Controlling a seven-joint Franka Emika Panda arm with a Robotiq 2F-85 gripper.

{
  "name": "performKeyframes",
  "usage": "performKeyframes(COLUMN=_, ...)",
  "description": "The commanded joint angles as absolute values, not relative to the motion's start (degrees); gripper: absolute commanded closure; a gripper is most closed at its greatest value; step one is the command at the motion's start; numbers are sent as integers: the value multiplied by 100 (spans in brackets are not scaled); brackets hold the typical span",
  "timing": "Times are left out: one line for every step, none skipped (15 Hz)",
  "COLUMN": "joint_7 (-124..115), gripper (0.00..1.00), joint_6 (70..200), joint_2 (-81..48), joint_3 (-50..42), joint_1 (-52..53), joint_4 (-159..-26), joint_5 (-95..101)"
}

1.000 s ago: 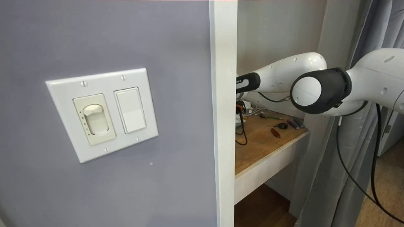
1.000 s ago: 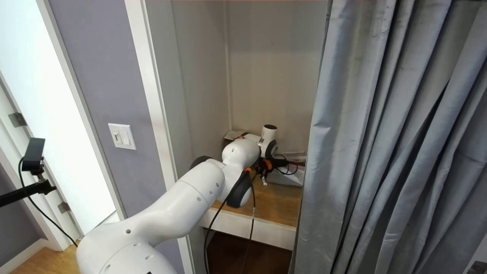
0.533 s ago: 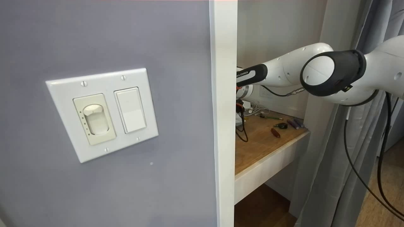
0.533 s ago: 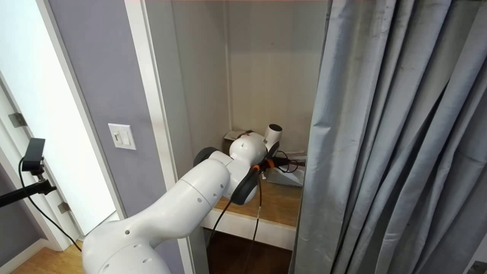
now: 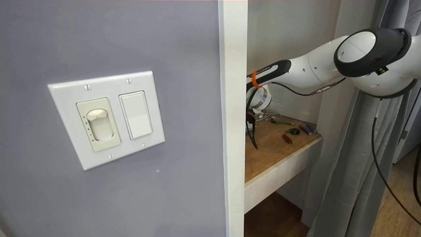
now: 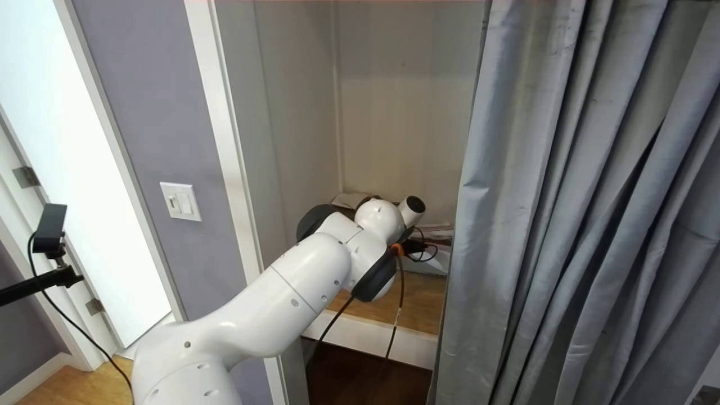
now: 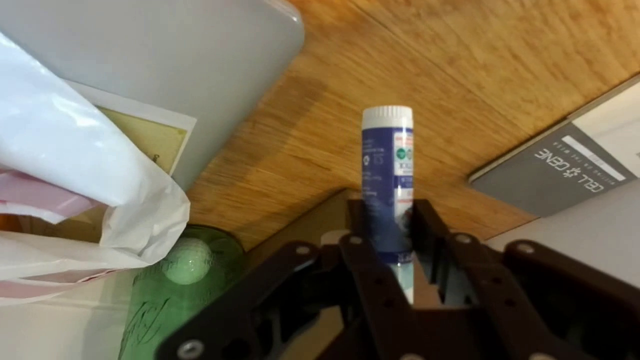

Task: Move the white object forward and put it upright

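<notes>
Since the white-capped tube [image 7: 387,185] (taken as the white object) is nipped by its barrel, its cap end projects bare beyond the fingertips [image 7: 426,222], a hold presumably meant to leave one end free for standing it up. Pincer [image 7: 389,220] closed to the tube's width, a finger against either flank. Tube is over the counter [image 5: 271,159], back from its front edge; contact with the wood and true uprightness cannot be told. Arm [image 6: 298,284] reaches across that front edge, forearm sloping down, wrist tilted. White trim [image 5: 233,131] hides the fingers in an exterior view.
</notes>
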State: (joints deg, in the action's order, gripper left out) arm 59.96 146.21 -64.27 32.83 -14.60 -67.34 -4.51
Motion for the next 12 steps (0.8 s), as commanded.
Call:
performKeyframes(joint_7=6920, gripper=93, joint_6=15257, joint_2=-5939, joint_3=3773, joint_1=-2141, joint_4=-8079, joint_5=-1224)
performKeyframes(joint_7=7166, gripper=93, joint_6=15414, joint_2=-5893, joint_3=3921, joint_1=-2320, joint_4=-8338, joint_5=-1354)
performKeyframes(joint_7=7414, gripper=93, joint_6=15548, joint_2=-5833, joint_3=4089, joint_1=-2531, joint_4=-8632, joint_5=-1477)
performKeyframes(joint_7=7649, gripper=93, joint_6=15700, joint_2=-5797, joint_3=4266, joint_1=-2745, joint_4=-8903, joint_5=-1572)
performKeyframes(joint_7=7871, gripper=93, joint_6=15843, joint_2=-5780, joint_3=4454, joint_1=-2961, joint_4=-9162, joint_5=-1645)
performKeyframes(joint_7=8087, gripper=93, joint_6=16006, joint_2=-5753, joint_3=4642, joint_1=-3190, joint_4=-9448, joint_5=-1700)
performKeyframes(joint_7=8355, gripper=93, joint_6=16266, joint_2=-5776, joint_3=4895, joint_1=-3463, joint_4=-9737, joint_5=-1749)
performKeyframes(joint_7=8640, gripper=93, joint_6=16498, joint_2=-5836, joint_3=5209, joint_1=-3778, joint_4=-10038, joint_5=-1754)
performKeyframes(joint_7=8091, gripper=73, joint_6=16070, joint_2=-6034, joint_3=4718, joint_1=-3184, joint_4=-9199, joint_5=-1517)
performKeyframes(joint_7=8248, gripper=73, joint_6=16243, joint_2=-6044, joint_3=4948, joint_1=-3443, joint_4=-9483, joint_5=-1478)
performKeyframes(joint_7=8329, gripper=73, joint_6=16310, joint_2=-6041, joint_3=5076, joint_1=-3603, joint_4=-9654, joint_5=-1451)
performKeyframes(joint_7=8361, gripper=73, joint_6=16343, joint_2=-6028, joint_3=5142, joint_1=-3701, joint_4=-9767, joint_5=-1438)
